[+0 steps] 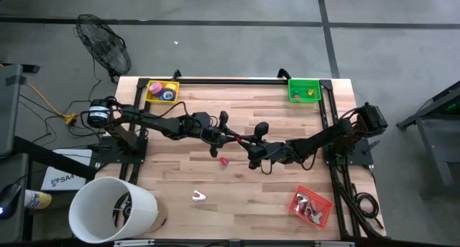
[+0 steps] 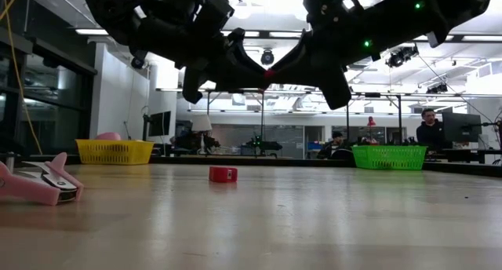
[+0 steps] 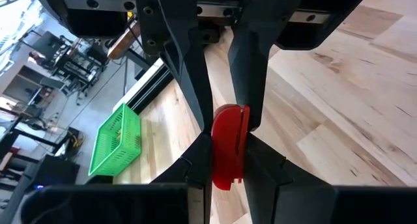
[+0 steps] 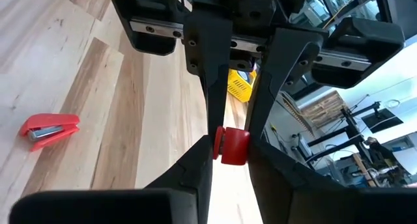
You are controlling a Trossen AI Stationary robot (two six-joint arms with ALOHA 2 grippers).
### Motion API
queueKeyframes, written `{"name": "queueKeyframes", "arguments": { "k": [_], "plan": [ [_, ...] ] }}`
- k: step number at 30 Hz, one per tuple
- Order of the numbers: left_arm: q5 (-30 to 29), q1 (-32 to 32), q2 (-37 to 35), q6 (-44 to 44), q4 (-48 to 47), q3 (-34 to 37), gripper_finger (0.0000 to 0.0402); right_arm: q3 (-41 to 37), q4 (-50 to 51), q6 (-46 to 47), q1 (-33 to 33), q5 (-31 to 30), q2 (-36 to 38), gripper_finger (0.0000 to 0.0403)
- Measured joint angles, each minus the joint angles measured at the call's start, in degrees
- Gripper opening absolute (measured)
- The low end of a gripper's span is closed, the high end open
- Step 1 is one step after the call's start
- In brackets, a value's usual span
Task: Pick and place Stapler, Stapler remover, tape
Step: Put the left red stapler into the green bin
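Above the middle of the table my left gripper [image 1: 228, 136] and my right gripper [image 1: 246, 141] meet tip to tip, both shut on one small red object [image 3: 228, 146], [image 4: 232, 146]; what it is does not show. It hangs high above the wood in the low view [image 2: 269, 72]. A red stapler [image 4: 49, 129] lies flat on the table just near of the grippers [image 1: 223, 161]. A pink stapler remover [image 2: 35, 184] lies on its side nearer the table's front edge [image 1: 199, 197]. My left gripper pinches the red object's end nearest it [image 3: 227, 175] between its two fingers, coming nearly level from the table's left. The object is lifted clear of the table. My right gripper pinches the opposite end [image 4: 232, 160] between its two fingers, coming nearly level from the table's right.
A yellow basket [image 1: 162, 92] with a pink and a blue item stands at the far left corner, a green basket [image 1: 303, 89] at the far right. A red tray [image 1: 312, 207] with metal pieces sits at the near right. A white bucket [image 1: 111, 211] stands off the near left corner.
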State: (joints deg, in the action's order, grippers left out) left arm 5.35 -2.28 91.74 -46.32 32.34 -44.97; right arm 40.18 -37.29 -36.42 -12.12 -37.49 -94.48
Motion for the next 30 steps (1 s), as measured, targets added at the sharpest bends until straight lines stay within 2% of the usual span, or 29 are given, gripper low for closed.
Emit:
{"name": "queueKeyframes", "arguments": {
  "k": [5,12,18,23,30],
  "plan": [
    [0.1,0.0,0.0,0.0,-0.2,0.0,0.0050,0.0,-0.5,0.0,0.0,0.1,0.0,0.0079],
    [-0.2,0.0,-0.1,0.5,-0.4,0.0,0.0061,0.0,-0.7,0.2,0.0,0.0,0.0,0.0050],
    [-0.3,0.0,-0.1,0.3,-0.4,0.0,0.0082,0.1,-1.2,0.3,0.0,-0.7,0.0,0.0049],
    [-2.7,0.1,-0.1,0.8,-0.5,0.0,0.0086,0.2,-1.2,0.3,0.1,-0.8,0.0,0.0044],
    [-3.0,0.1,0.0,1.2,-0.7,0.0,0.0081,0.3,-1.0,0.4,0.1,-1.1,0.0,0.0045]
  ]
}}
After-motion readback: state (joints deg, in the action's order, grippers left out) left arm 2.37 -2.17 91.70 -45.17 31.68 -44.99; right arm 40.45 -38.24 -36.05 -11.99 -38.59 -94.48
